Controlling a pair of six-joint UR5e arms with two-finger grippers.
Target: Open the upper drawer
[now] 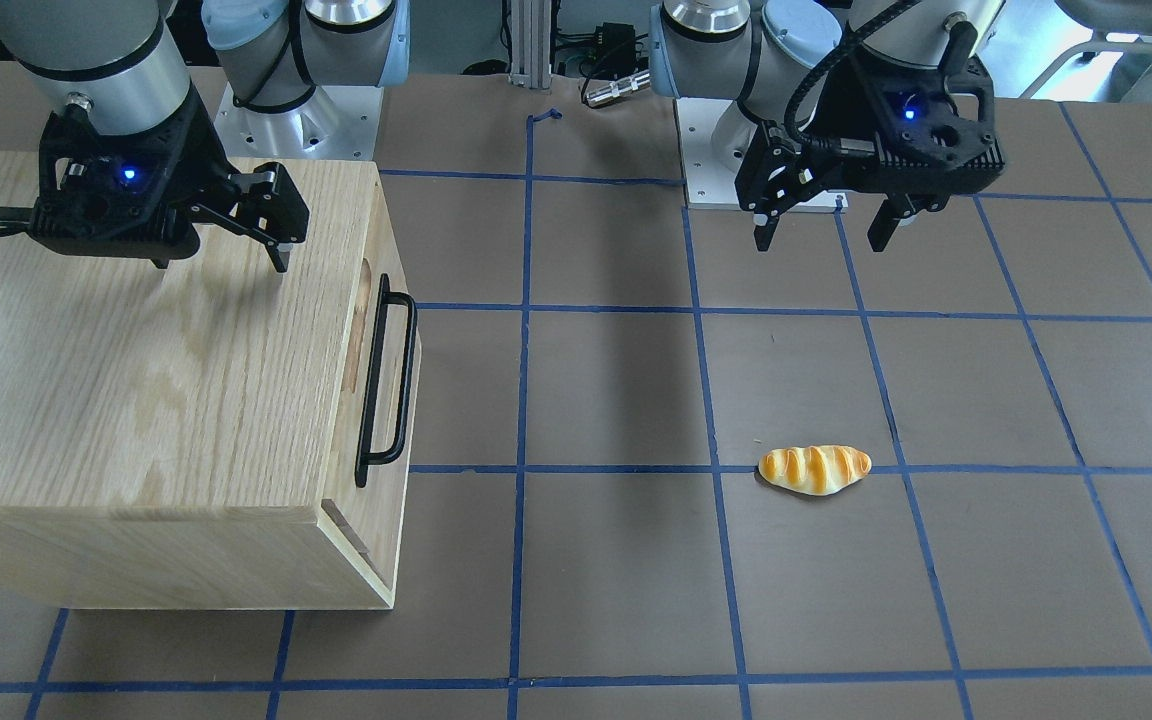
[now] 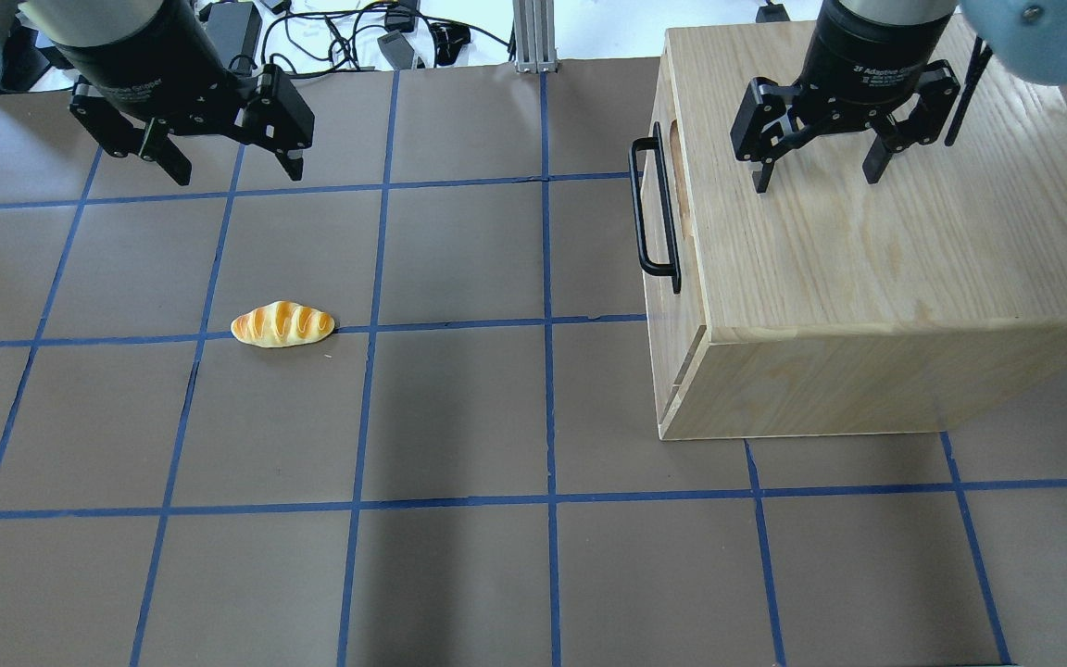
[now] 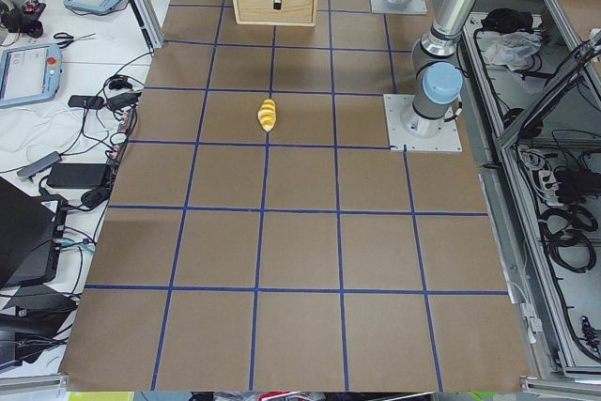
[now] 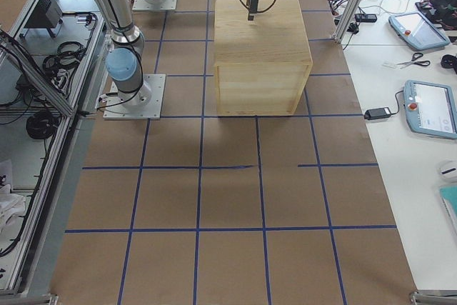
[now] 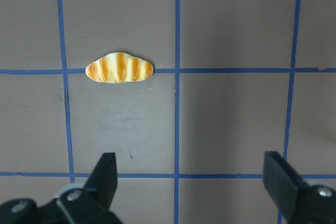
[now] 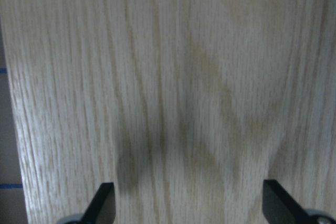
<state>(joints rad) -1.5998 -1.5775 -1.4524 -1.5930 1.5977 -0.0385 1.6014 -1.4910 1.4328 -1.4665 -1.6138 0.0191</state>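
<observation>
Upper drawer [image 1: 383, 345]: top of the front face of the oak cabinet [image 2: 867, 259], on the robot's right half of the table [image 2: 459, 417]; shut flush; front turned toward the table's middle.
Bar handle [image 2: 652, 208]: black, long axis level, running from the robot's side to the far side.
Right gripper [image 2: 817, 181]: hovering over the cabinet top, pointing down, fingers [image 6: 102, 203] spread wide, empty.
Left gripper [image 2: 237, 174]: above bare table, well apart from the cabinet, fingers [image 5: 105, 179] spread wide, empty.
Bread roll [image 2: 282, 324]: lying on a blue tape line.
Writing: white "Adaptive Gripper" print on the right gripper's body, partly blurred.
</observation>
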